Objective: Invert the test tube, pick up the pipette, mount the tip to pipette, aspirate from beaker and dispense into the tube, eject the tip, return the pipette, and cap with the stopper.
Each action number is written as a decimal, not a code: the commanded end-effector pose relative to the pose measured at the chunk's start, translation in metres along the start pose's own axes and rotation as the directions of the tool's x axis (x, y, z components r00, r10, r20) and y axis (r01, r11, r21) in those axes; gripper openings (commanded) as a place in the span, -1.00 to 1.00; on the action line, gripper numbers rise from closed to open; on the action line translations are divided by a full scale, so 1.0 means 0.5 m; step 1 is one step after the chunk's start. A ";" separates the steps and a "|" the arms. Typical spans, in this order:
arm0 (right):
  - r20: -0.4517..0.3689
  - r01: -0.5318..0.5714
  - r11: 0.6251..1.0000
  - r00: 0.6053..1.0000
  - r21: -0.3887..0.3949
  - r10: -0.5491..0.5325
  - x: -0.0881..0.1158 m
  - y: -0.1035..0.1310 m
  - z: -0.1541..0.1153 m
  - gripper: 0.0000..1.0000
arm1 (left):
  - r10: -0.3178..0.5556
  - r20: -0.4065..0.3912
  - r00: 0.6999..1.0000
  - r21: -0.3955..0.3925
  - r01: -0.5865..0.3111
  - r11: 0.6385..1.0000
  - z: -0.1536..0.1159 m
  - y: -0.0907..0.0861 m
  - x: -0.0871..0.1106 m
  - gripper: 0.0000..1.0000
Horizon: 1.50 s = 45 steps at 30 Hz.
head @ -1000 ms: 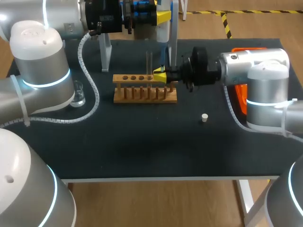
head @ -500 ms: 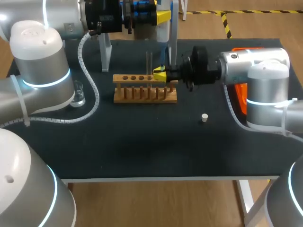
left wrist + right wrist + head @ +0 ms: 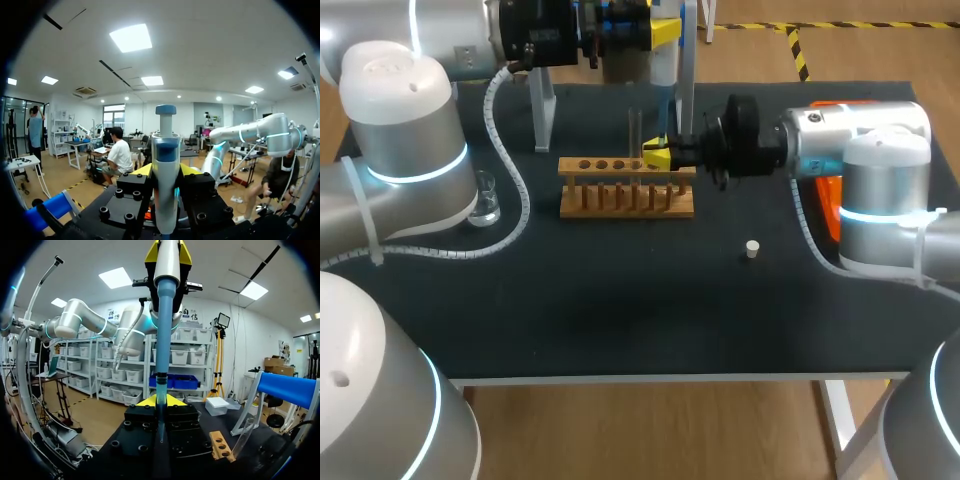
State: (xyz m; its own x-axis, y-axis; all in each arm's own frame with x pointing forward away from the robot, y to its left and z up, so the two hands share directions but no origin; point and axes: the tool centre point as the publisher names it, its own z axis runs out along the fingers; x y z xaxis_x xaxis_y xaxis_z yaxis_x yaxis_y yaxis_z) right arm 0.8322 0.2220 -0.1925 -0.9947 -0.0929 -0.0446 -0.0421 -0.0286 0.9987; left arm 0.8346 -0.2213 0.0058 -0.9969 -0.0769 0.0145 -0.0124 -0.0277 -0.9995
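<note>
My left gripper [image 3: 663, 33] is at the far side of the table, shut on the white and blue pipette [image 3: 665, 70], which hangs upright. The left wrist view shows the pipette [image 3: 165, 165] clamped in the left gripper [image 3: 166, 172]. Below it, my right gripper [image 3: 658, 154] is shut on the thin blue tip [image 3: 161, 390] at the pipette's lower end, just above the wooden rack [image 3: 625, 188]. In the right wrist view the tip runs between the right gripper [image 3: 160, 401] fingers up to the pipette [image 3: 166, 270]. The test tube [image 3: 635, 130] stands upright in the rack. The small white stopper [image 3: 752, 249] lies on the table.
A small glass beaker [image 3: 485, 200] stands at the left beside my left arm. An orange box [image 3: 830, 200] sits at the right, partly behind my right arm. A white stand [image 3: 542, 115] rises at the far edge. The rack [image 3: 220, 442] lies beside the right gripper.
My right gripper has crept slightly upward with the tip. The left arm and pipette have not visibly moved.
</note>
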 end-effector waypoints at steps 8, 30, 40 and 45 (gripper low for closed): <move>0.005 0.011 1.000 1.000 -0.011 -0.010 -0.006 0.044 0.000 -1.00 | -0.001 0.002 1.000 0.000 0.001 1.000 0.001 0.010 0.000 -1.00; 0.010 0.011 0.998 1.000 0.069 -0.011 0.011 -0.015 -0.040 1.00 | -0.001 0.002 1.000 0.000 0.001 1.000 0.001 0.010 0.000 -1.00; 0.013 0.033 0.989 0.999 0.143 -0.035 0.036 -0.046 -0.109 1.00 | -0.001 0.002 1.000 0.000 0.001 1.000 0.001 0.010 0.000 -1.00; 0.021 0.030 0.987 0.999 0.156 -0.034 0.046 -0.053 -0.136 1.00 | -0.001 0.002 1.000 0.000 0.001 1.000 0.001 0.010 0.000 -1.00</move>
State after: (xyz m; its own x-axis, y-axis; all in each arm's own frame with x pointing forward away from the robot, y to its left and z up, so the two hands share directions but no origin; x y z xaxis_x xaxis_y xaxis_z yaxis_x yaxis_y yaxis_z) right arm 0.8238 0.1634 -0.2239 -0.9943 -0.0747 -0.0767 -0.0854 0.1214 0.9889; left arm 0.8344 -0.2214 0.0013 -0.9969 -0.0770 0.0164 -0.0145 -0.0249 -0.9996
